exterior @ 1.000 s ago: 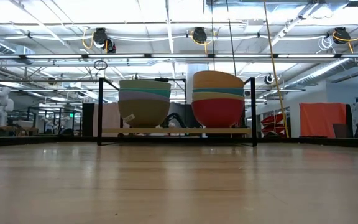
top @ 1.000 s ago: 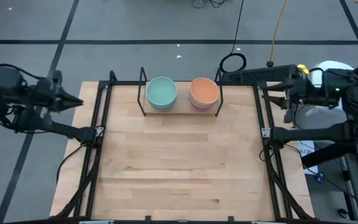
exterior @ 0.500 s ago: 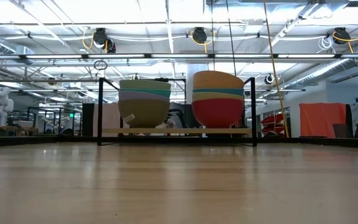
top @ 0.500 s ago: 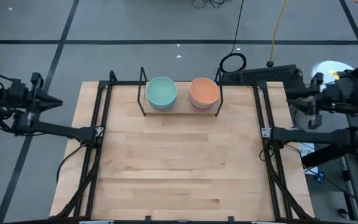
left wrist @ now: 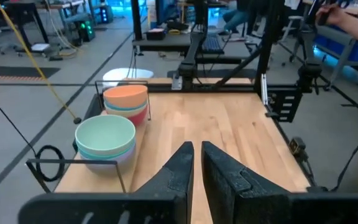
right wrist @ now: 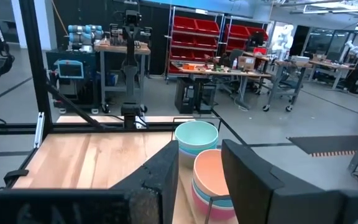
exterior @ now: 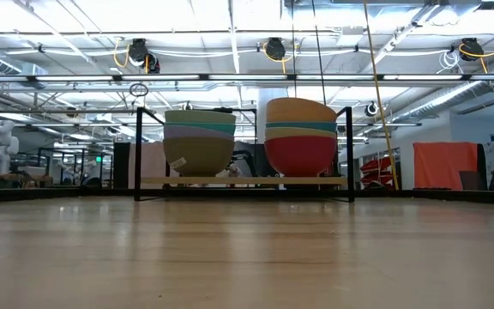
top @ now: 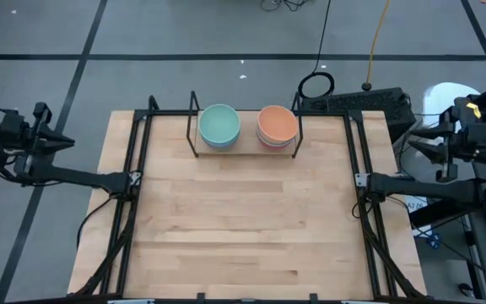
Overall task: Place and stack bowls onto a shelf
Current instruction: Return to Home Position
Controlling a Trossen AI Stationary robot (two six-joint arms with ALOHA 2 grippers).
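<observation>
Two stacks of bowls stand on the shelf [top: 243, 150] at the table's far edge. The left stack [top: 219, 125] has a mint green bowl on top and an olive-grey one at the bottom [exterior: 199, 159]. The right stack [top: 277, 124] has an orange bowl on top and a magenta one at the bottom [exterior: 301, 156]. Each stack rests on the shelf's wooden base board [exterior: 243, 181]. My left gripper [top: 67, 142] hangs beyond the table's left edge, open by a narrow gap [left wrist: 196, 152]. My right gripper [top: 413, 146] hangs beyond the right edge, open [right wrist: 199, 163]. Neither holds anything.
Black frame rails [top: 133, 181] [top: 363, 179] run along the table's left and right sides. A cable coil [top: 316, 84] and a black box [top: 361, 101] lie behind the shelf. Bare wooden tabletop [top: 243, 219] stretches in front of the shelf. A person's hand [left wrist: 347, 15] shows in the room beyond.
Both arms have drawn back from the table. My left gripper has gone outward past the left edge, and my right gripper outward past the right edge, both staying at about the same height. The bowl stacks have stayed in place on the shelf.
</observation>
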